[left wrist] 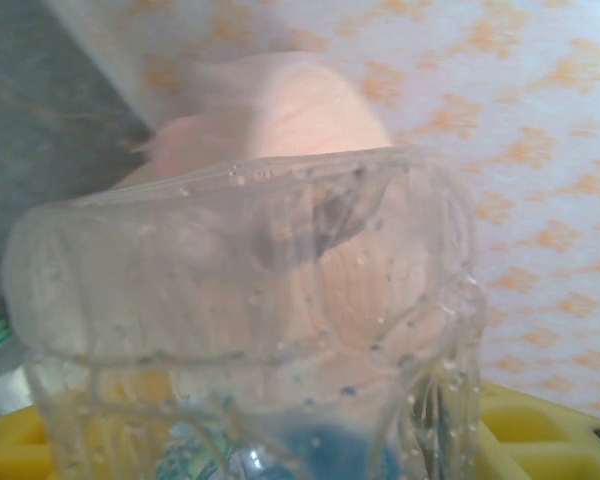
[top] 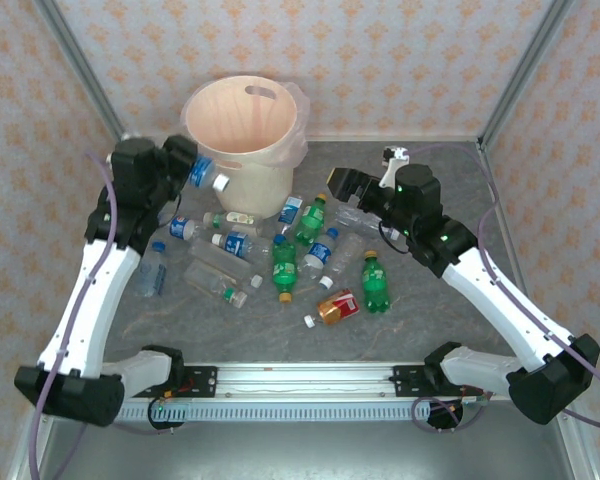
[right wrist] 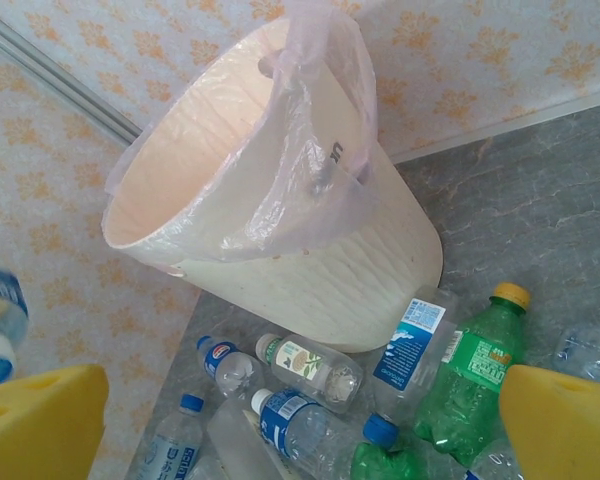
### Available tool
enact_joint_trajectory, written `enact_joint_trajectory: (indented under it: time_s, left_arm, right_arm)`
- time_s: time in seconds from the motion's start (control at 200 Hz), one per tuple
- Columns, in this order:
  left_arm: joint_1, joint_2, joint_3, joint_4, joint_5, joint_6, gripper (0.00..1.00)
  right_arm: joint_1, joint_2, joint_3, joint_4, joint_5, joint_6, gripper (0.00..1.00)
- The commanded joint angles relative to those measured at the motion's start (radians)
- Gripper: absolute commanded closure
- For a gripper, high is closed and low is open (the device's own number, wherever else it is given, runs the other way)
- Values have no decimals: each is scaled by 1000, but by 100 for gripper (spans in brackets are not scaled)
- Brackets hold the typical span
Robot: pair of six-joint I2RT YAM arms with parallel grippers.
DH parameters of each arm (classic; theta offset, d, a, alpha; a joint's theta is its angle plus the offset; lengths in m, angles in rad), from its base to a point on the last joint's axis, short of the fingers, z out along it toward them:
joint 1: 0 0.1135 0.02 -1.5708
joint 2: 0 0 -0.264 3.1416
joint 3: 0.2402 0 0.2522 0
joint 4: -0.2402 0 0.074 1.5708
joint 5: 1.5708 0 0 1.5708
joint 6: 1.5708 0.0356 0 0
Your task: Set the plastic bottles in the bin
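The cream bin with its pink liner stands at the back of the table. My left gripper is shut on a clear bottle with a blue label, held beside the bin's left wall, below its rim. In the left wrist view that clear bottle sits right in front of the lens, between the yellow fingers, with the bin behind it. My right gripper is open and empty above the bottle pile. Its yellow fingers frame the bin and several bottles.
Several bottles lie on the grey table in front of the bin: green ones, a red-orange one, and clear blue-labelled ones. Patterned walls enclose the table.
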Motion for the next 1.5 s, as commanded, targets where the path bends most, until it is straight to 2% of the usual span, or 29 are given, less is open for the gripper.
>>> enact_joint_trajectory:
  time_s: [0.0,0.21,0.551,0.626,0.671,0.816,1.116,1.211,1.356,1.497]
  left_arm:
    - [-22,109,162,94,-24,52,41]
    - [-56,348,407,148,-29,89,43]
    - [-78,575,564,140,-48,137,44]
    - [-78,606,597,110,-38,146,41]
    - [-78,615,613,95,-36,152,34]
    - [-79,600,623,83,-45,165,20]
    - [-78,532,616,26,-47,188,14]
    - [-80,484,574,29,-41,190,1]
    - [-80,383,444,91,-21,197,1]
    - [-80,305,370,79,-10,216,1]
  right_arm:
    - [12,-3,50,-13,10,0,0]
    - [26,-19,60,-25,24,2,0]
    - [27,-56,46,-23,21,20,0]
    - [27,-57,45,-33,23,22,0]
    - [27,-59,44,-34,24,23,0]
    - [27,-66,34,-28,27,26,0]
    - [27,-35,30,-17,17,23,0]
    - [28,-24,32,-31,63,19,0]
    - [27,15,55,-83,126,-10,0]
    - [27,42,63,-97,156,-51,0]
